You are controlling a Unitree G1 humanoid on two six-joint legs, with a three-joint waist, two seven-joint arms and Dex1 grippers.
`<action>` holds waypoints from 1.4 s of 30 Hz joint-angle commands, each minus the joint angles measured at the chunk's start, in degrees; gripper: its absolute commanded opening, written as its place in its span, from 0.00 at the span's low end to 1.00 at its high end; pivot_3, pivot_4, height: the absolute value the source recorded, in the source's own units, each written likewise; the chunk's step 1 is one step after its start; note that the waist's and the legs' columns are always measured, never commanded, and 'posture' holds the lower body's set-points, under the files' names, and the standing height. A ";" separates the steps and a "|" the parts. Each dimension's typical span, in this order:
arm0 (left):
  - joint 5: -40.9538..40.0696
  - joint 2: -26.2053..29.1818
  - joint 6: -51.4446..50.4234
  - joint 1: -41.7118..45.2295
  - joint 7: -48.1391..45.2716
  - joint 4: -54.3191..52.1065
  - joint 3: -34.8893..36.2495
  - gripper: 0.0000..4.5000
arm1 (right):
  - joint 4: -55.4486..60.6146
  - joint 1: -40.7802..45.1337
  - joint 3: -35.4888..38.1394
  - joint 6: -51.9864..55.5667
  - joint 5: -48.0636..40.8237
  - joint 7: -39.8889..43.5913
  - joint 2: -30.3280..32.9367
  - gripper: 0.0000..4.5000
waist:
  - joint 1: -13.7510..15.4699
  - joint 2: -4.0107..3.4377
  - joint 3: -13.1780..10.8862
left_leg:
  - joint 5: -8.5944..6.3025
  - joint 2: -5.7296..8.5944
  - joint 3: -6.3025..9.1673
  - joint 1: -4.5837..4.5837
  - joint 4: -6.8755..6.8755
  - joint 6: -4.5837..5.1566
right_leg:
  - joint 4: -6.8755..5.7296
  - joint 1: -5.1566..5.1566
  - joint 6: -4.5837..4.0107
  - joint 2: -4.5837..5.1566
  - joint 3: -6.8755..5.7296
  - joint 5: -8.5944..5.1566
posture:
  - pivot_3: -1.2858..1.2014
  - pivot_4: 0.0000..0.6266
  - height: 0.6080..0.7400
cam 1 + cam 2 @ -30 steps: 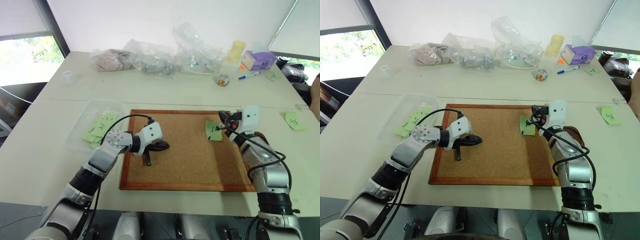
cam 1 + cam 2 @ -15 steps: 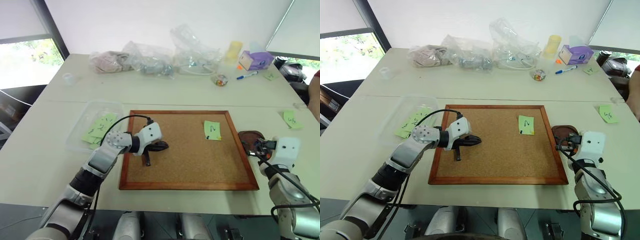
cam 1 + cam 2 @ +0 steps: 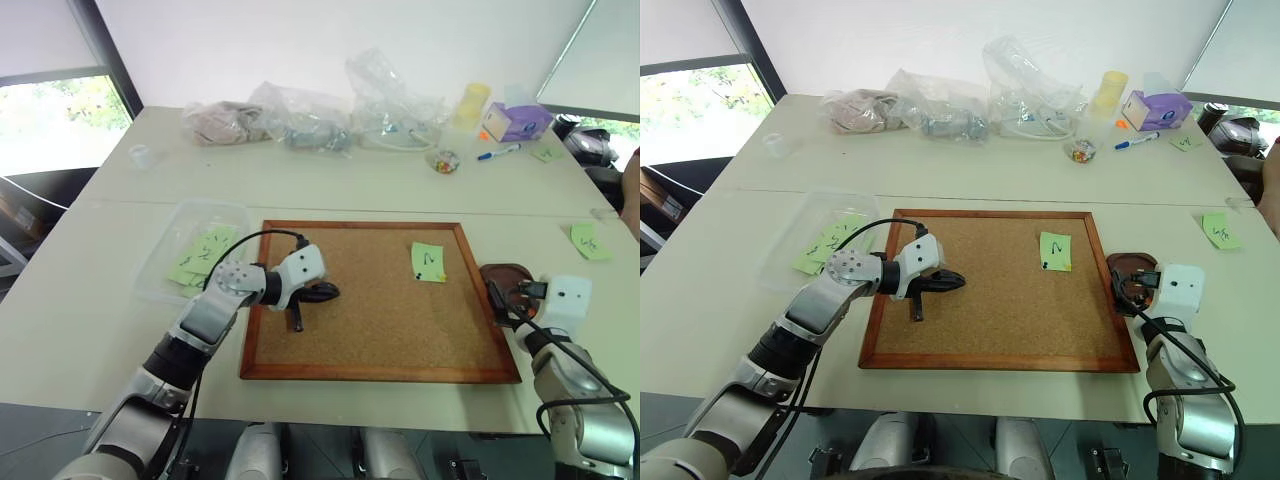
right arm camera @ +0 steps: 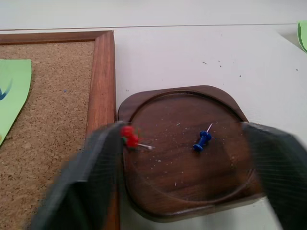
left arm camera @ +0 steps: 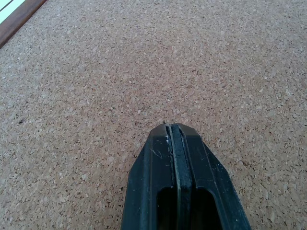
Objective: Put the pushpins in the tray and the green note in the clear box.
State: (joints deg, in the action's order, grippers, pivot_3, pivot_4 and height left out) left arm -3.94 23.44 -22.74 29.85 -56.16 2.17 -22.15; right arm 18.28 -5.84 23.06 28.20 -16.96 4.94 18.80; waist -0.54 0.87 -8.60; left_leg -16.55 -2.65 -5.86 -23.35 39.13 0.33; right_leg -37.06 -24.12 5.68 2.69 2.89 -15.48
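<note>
Green note point(image 3: 428, 262) sits pinned on the corkboard point(image 3: 380, 300) — tray point(image 3: 503, 276) just beside its right edge.

"2"-like squiggle on green note point(image 3: 428, 262)

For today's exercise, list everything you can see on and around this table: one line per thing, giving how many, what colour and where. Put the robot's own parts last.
Corkboard: one, brown with a wood frame, middle of the table.
Green note: one, light green with a black squiggle, on the corkboard's right part.
Tray: one, dark brown, just right of the corkboard.
Pushpins: at least four, a red pin at the tray's rim and a blue pin lying inside it, a blue and a yellow one at the green note's bottom edge.
Clear box: one, transparent, left of the corkboard, green notes inside.
Plastic bags: several, clear, along the far edge.
Marker: one, blue-capped, far right.
Loose notes: green, on the table's right side.
Left tool: black, shut, over the corkboard.
Right tool: black, open, over the tray.
</note>
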 commanded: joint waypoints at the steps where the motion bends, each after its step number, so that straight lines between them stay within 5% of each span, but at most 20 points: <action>1: 0.87 -0.69 -0.04 -0.22 0.17 0.98 -1.36 0.00 | 0.49 1.06 0.94 -1.53 0.40 -0.13 0.19 0.99 | -0.01 0.00 0.00 | 0.00 0.00 0.00 0.00 0.00 0.00 | 0.00 0.00 0.00 0.00 0.00 0.00 | 0.52 0.24 0.98; 15: 1.07 -0.61 0.17 -0.99 0.45 -0.10 -1.41 0.00 | 3.13 5.53 8.93 -2.44 -10.29 -1.72 -3.87 0.99 | 0.01 0.00 0.00 | 0.00 0.00 0.01 0.00 0.00 0.00 | 0.00 0.01 0.01 0.00 0.00 0.01 | 0.52 0.24 0.98; 32: 1.26 -0.58 0.28 -1.23 0.88 -0.51 -1.13 0.00 | -1.59 2.65 2.15 3.85 0.11 -4.60 0.44 0.99 | -0.08 -0.02 0.01 | 0.00 -0.01 0.01 0.01 0.00 0.00 | 0.00 0.01 -0.01 0.01 0.00 -0.01 | 0.52 0.24 0.98; 42: 1.43 -0.66 0.33 -1.26 1.57 -0.43 -0.58 0.00 | 0.49 3.78 4.60 2.65 -0.86 -4.17 -0.26 0.99 | -0.02 -0.02 0.02 | 0.00 0.00 0.02 0.00 0.00 0.00 | 0.02 0.02 -0.01 0.02 -0.01 0.00 | 0.52 0.24 0.98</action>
State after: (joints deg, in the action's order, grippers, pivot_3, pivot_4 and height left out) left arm -3.18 23.23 -22.00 29.26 -55.08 1.53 -21.71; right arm 15.60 -2.19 25.39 33.64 -17.22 0.71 18.78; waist -0.56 0.85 -8.59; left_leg -16.55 -2.66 -5.84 -23.35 39.13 0.33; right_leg -37.04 -24.09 5.67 2.71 2.88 -15.48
